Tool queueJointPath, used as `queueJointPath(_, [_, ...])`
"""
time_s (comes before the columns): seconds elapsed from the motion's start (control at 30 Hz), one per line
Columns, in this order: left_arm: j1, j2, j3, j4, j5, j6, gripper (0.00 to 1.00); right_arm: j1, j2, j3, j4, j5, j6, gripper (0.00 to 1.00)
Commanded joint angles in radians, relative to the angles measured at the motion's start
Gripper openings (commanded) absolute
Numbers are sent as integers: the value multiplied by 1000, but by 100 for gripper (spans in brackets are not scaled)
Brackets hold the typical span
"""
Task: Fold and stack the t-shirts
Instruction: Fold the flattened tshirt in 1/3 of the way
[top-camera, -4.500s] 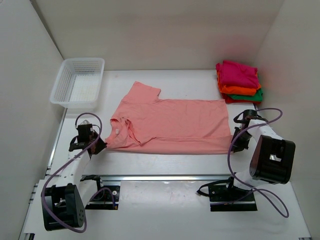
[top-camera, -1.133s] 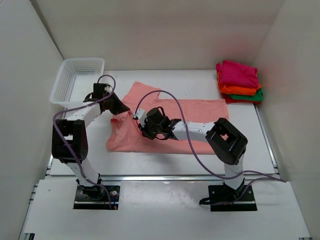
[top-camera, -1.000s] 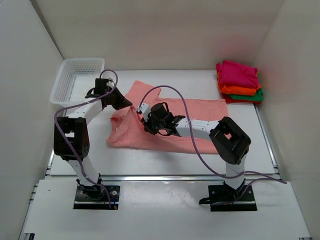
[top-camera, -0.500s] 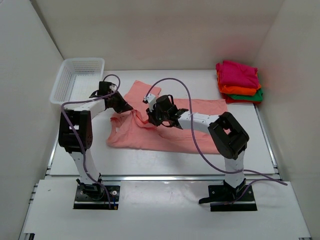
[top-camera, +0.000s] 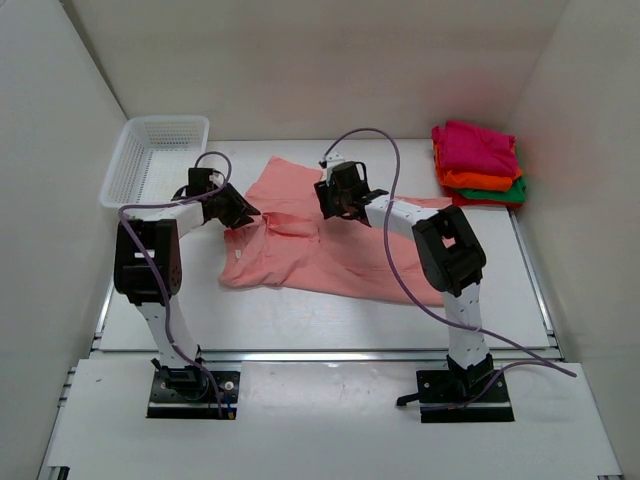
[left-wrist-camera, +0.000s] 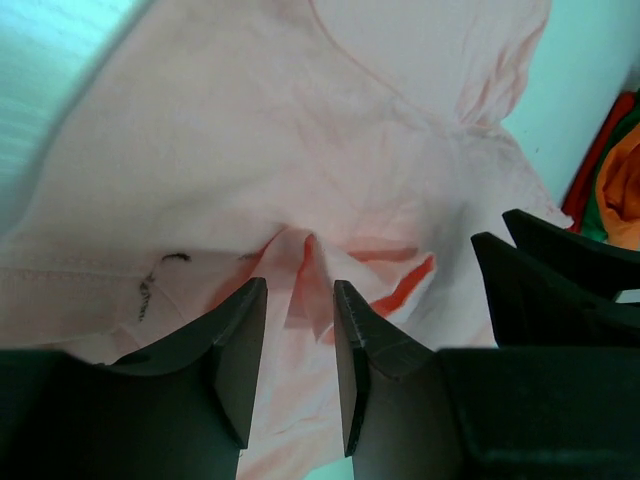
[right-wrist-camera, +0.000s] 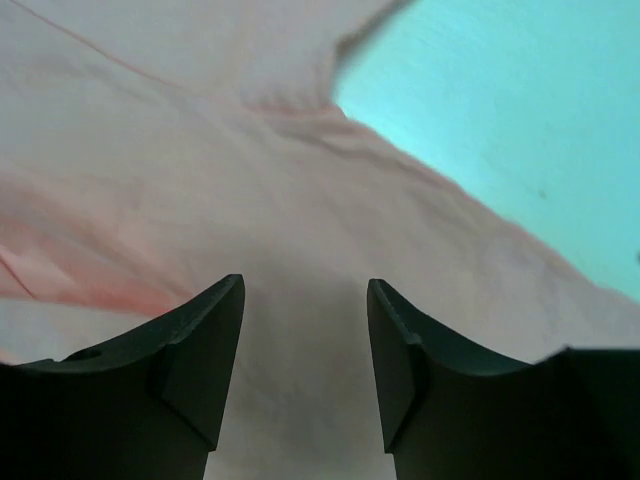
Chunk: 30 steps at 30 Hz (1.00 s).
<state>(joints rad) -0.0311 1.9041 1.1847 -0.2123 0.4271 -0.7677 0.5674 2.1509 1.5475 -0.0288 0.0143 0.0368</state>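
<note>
The salmon-pink t-shirt (top-camera: 330, 245) lies spread on the table, rumpled near the collar. My left gripper (top-camera: 238, 211) is at the shirt's left shoulder. Its jaws stand narrowly apart, with a raised fold of the shirt (left-wrist-camera: 305, 265) loose between them. My right gripper (top-camera: 336, 203) hovers low over the shirt's back edge near the sleeve, open with only flat cloth (right-wrist-camera: 300, 250) under it. A folded stack sits at the back right: the magenta shirt (top-camera: 478, 146) on top, the orange shirt (top-camera: 480, 181) below it, and the green shirt (top-camera: 500, 193) under that.
A white mesh basket (top-camera: 158, 162) stands at the back left, close to my left arm. White walls close in the table on the left, back and right. The folded stack's edge shows at the right of the left wrist view (left-wrist-camera: 620, 180).
My right gripper has moved back and to the left, from the shirt's right end to its back edge. My left gripper has stayed near the collar. The shirt now has a raised fold near the collar.
</note>
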Motion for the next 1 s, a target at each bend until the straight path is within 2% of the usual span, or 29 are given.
queueJointPath(0.0, [5,-80,26,63,7,10,45,-6,-103,-68,-2,18,51,50])
queueJointPath(0.1, [8,-80,73,-28,27,39,45,-8,-207,-174,-23,-5,54,52])
queueJointPath(0.17, [22,-134,85,-126,19,112,45,5,-325,-255,-68,65,40,52])
queueJointPath(0.3, [57,-309,-49,-220,-5,191,45,-6,-502,-429,-160,118,75,51])
queueJointPath(0.37, [45,-387,-121,-265,-39,246,45,-53,-589,-498,-233,121,103,51])
queueJointPath(0.43, [-21,-421,-186,-279,-54,252,44,-90,-659,-561,-281,116,143,51])
queueJointPath(0.57, [-44,-402,-319,-225,-37,231,42,-210,-804,-664,-365,47,218,51])
queueJointPath(0.63, [-73,-387,-333,-229,-43,242,42,-253,-858,-704,-381,36,235,51])
queueJointPath(0.7, [-98,-355,-333,-252,-109,249,41,-309,-893,-737,-411,4,245,52])
queueJointPath(0.97, [-60,-289,-330,-407,-229,338,39,-437,-887,-834,-465,-62,270,53])
